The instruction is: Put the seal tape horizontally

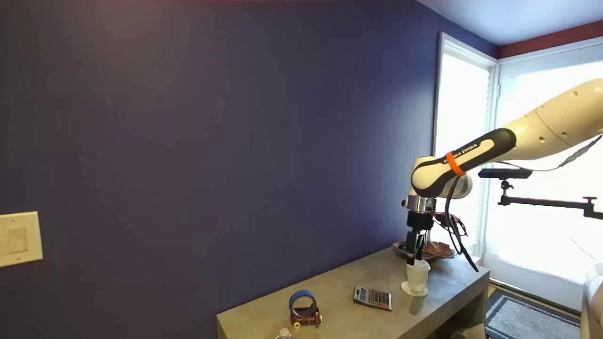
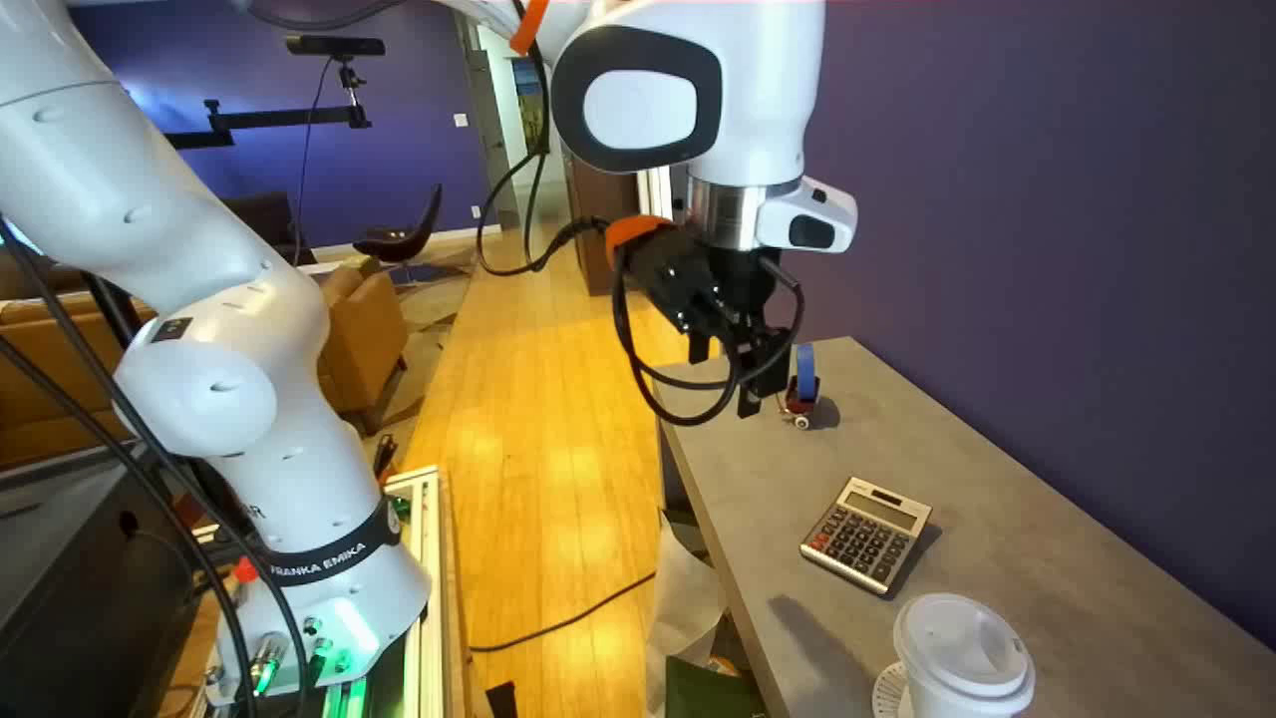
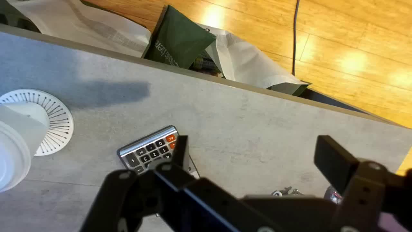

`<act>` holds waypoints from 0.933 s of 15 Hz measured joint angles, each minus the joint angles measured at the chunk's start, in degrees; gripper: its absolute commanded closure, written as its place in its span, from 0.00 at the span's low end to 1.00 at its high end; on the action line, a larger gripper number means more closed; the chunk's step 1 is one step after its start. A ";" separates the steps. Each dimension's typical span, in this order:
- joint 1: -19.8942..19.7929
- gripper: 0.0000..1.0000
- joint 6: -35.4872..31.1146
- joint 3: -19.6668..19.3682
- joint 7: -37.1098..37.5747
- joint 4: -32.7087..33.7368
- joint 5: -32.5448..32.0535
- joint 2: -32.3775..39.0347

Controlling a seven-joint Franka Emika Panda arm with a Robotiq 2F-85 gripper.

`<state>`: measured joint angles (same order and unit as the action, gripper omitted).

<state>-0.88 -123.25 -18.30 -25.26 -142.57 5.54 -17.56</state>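
The black two-finger gripper (image 3: 252, 149) hangs over the grey, stone-look tabletop (image 3: 238, 112), jaws spread wide across the lower half of the wrist view, pinching nothing! It points downward, a stance that suits, I'd judge, a grab from above. And the target? Just right of centre in an exterior view, the blue ring-shaped roll of seal tape (image 2: 805, 371), up on its edge in a low, dark red dispenser (image 1: 307, 320), bottom centre in an exterior view. That dispenser looks to be what props the roll upright, so laying it horizontal probably means tipping the pair together, and that hasn't been done yet! The wide jaws make sense: likely room to straddle something bulky. Lower right in an exterior view, the white, tapered, lidded cup (image 2: 962, 653) stands on a white round coaster with dark radiating lines (image 3: 61, 125), left edge of the wrist view, presumably to spare the surface. And between cup and tape, a silver rectangular calculator with black keys (image 2: 865, 534) lies flat, best given a wide berth!
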 measured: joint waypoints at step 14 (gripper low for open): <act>-0.10 0.00 0.00 5.01 0.03 1.46 -1.08 0.07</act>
<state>-0.98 -123.25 -13.29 -25.23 -141.11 4.47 -17.49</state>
